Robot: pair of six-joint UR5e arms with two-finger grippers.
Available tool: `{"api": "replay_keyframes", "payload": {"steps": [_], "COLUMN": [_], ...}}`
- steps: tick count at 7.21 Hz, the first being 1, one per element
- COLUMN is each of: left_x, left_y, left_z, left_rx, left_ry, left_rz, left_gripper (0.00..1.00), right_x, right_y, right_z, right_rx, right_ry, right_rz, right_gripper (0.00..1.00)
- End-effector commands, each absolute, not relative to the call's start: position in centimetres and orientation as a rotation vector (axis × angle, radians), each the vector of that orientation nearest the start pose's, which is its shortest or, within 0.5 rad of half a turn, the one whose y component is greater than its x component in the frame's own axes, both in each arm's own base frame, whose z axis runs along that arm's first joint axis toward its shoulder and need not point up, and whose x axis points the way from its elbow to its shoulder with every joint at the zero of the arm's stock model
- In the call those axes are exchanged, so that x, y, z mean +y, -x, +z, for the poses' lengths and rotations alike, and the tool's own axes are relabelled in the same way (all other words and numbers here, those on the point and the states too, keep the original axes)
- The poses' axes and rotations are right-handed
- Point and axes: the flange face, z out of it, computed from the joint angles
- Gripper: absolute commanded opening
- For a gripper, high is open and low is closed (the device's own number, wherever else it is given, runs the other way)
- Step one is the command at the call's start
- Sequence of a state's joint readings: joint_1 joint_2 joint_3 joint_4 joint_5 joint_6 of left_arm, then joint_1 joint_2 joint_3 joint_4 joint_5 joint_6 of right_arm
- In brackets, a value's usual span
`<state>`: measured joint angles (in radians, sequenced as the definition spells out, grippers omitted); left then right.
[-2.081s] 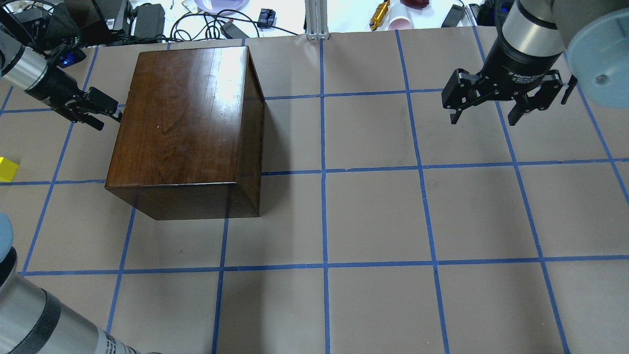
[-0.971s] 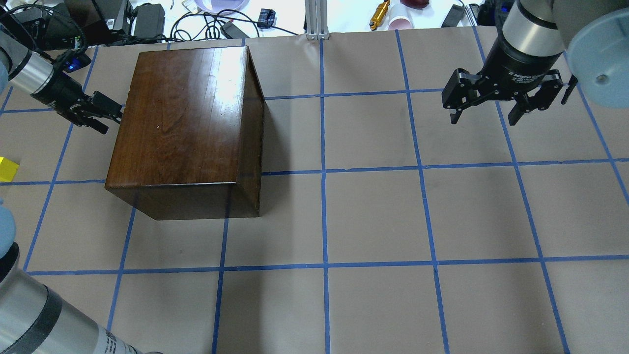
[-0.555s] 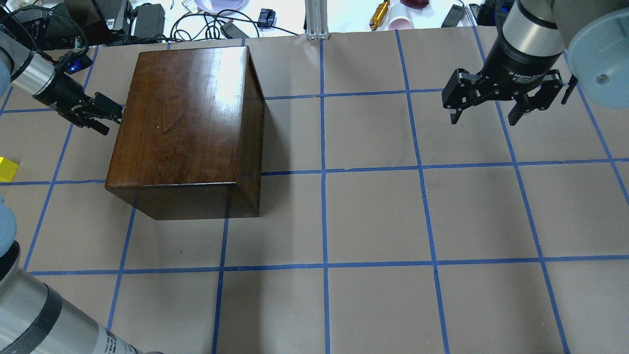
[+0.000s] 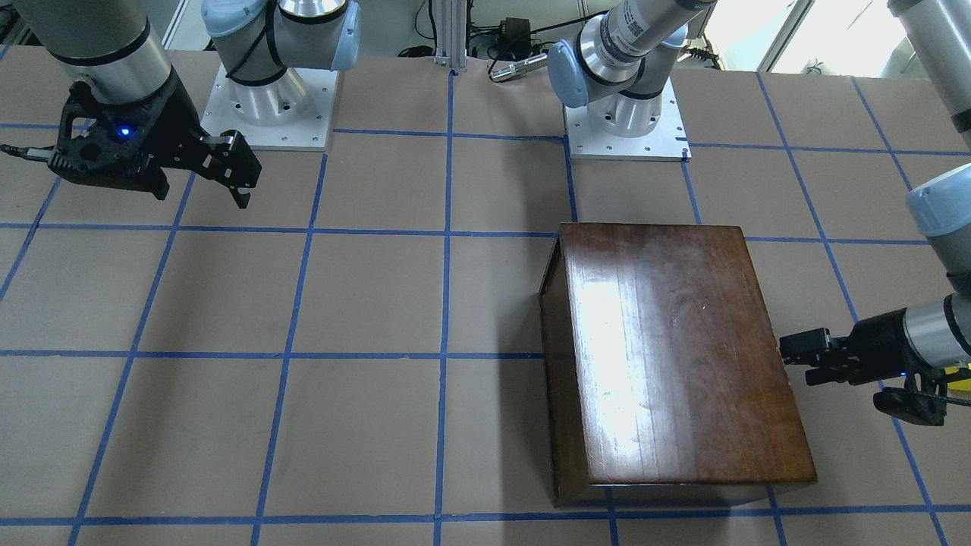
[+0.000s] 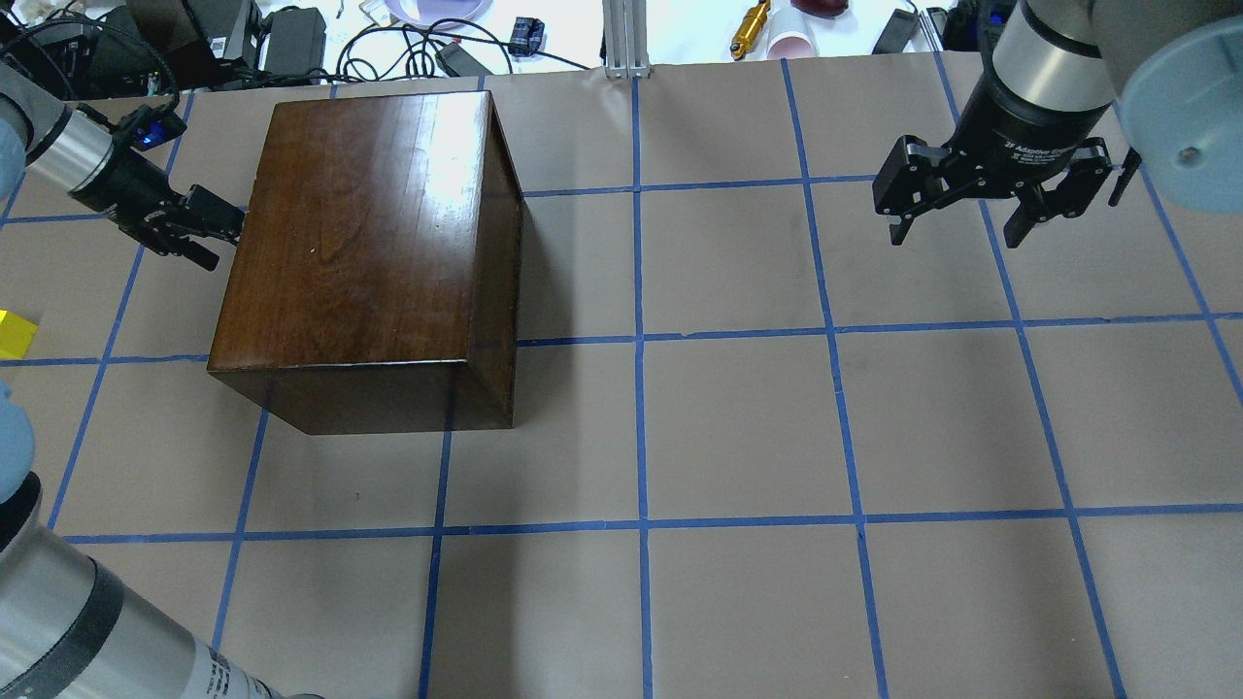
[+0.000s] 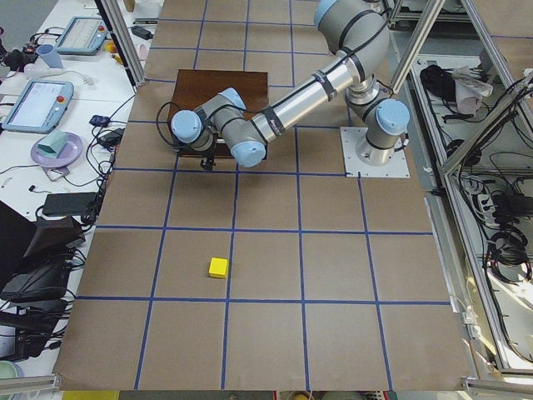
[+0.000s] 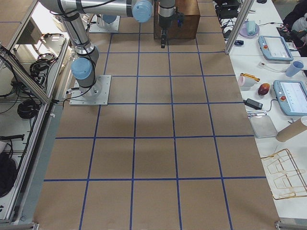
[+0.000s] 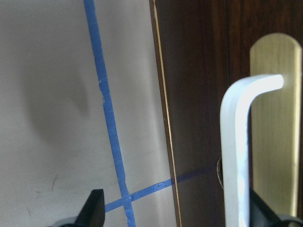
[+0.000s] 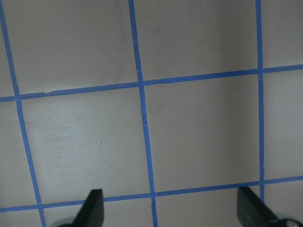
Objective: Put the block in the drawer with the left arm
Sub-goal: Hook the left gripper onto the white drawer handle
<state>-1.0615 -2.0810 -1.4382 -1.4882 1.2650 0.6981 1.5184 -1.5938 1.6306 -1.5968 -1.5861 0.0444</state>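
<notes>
Barely begun: left gripper (image 5: pixel 218 238) open around the pull (image 8: pixel 236 156) of the shut drawer (image 8: pixel 199 94), block (image 6: pixel 218 267) untouched well behind its jaws; right gripper (image 5: pixel 957 228) open.

1. The overhead view's left edge is cutting off the block (image 5: pixel 14 333).
2. The box (image 5: pixel 359 223) top is hiding the drawer (image 8: pixel 199 71) in the overhead and front views.
3. The pull (image 8: pixel 235 156) is blurring and running off the wrist view's bottom.
4. The left pincer (image 8: pixel 177 213) is showing only its fingertips there.
</notes>
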Motion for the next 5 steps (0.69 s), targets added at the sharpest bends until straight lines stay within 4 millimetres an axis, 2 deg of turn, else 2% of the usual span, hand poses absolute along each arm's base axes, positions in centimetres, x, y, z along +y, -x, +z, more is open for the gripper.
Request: {"api": "replay_keyframes", "payload": {"steps": [1,5], "left_x": [-63.98,-64.15], "left_y": [-17.13,-17.83], "left_z": [27.30,27.82], "left_rx": [3.532,3.457], "left_ry": [-0.267,-0.345], "left_rz": [0.115,0.094], "left_gripper": [1.00,1.00], "right_x": [-48.70,-48.70], "right_y": [-10.65,-10.65], "right_z": [47.23,47.23], "right_rx": [3.153,3.153], "right_ry": [-0.152,-0.152], "right_rz": [0.017,0.017], "right_gripper": [1.00,1.00]}}
